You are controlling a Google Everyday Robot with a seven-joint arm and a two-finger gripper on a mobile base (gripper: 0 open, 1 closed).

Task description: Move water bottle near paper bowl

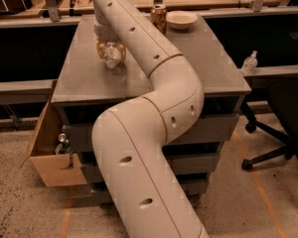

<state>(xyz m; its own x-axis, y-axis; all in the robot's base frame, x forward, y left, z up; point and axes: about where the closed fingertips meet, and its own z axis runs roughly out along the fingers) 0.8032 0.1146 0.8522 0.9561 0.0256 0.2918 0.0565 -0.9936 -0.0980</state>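
Observation:
The water bottle (111, 59), clear with a white cap, lies on the grey table (198, 58) at its back left part. My gripper (111, 52) comes down on it from above, and its fingers (100, 47) are closing around the bottle's sides. The paper bowl (182, 19), shallow and cream-white, sits at the table's back right, well apart from the bottle. My pale arm (159, 78) crosses the table's middle and hides part of it.
A brown-gold drink can (159, 18) stands just left of the bowl. A small pump-top bottle (249, 62) stands on a ledge to the right. An open cardboard box (47, 152) sits left of the table's base. An office chair (288, 118) is at the right.

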